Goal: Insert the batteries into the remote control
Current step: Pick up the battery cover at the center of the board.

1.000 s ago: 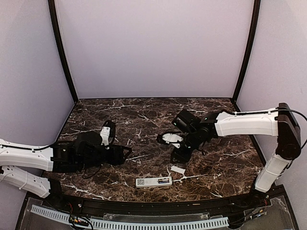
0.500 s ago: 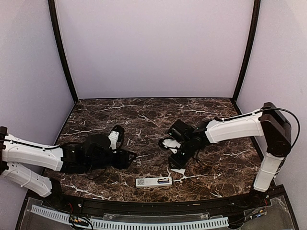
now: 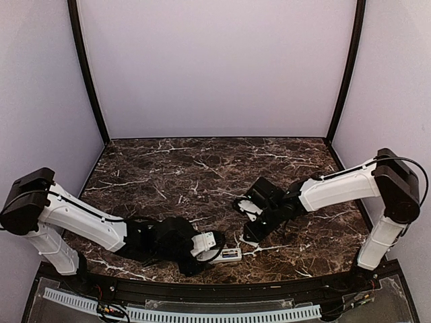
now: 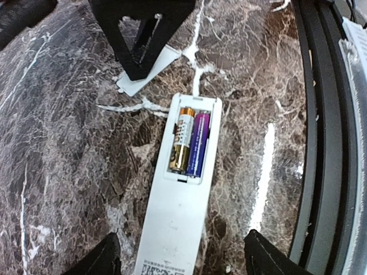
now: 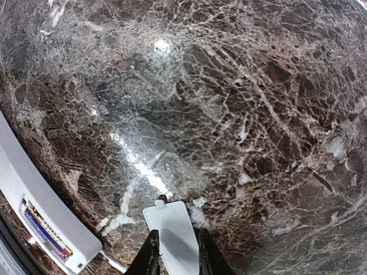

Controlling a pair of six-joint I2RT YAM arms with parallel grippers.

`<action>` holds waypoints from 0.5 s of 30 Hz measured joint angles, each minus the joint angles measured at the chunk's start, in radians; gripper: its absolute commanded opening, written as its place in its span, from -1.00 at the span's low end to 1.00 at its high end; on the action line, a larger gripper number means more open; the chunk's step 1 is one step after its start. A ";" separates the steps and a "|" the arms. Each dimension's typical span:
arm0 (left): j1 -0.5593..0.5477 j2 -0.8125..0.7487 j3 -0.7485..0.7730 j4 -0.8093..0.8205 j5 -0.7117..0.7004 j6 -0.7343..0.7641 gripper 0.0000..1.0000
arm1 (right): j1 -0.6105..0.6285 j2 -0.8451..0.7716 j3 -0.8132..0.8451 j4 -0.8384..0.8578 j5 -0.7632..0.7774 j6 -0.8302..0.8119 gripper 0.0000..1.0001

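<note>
Since both batteries already sit in the remote's open back, loading looks done; the cover is not yet on. Left gripper straddles the remote, fingers wide, near the table's front edge. One remote, two batteries, one cover. Right gripper's narrowed fingers flank the cover; grip unclear.

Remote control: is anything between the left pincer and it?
Nothing visible does. The open left pincer hovers astride the remote control; the batteries sit in its recess, and the loose cover lies beyond it.
</note>
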 measured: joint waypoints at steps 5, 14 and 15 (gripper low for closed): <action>0.000 0.128 0.090 -0.024 -0.019 0.127 0.54 | 0.032 -0.014 -0.020 0.013 -0.005 0.047 -0.63; 0.000 0.217 0.198 -0.083 -0.053 0.271 0.03 | 0.100 -0.069 -0.076 -0.003 -0.010 0.130 -0.63; 0.000 0.217 0.203 -0.100 -0.057 0.291 -0.01 | 0.102 -0.073 -0.079 -0.005 -0.012 0.138 -0.63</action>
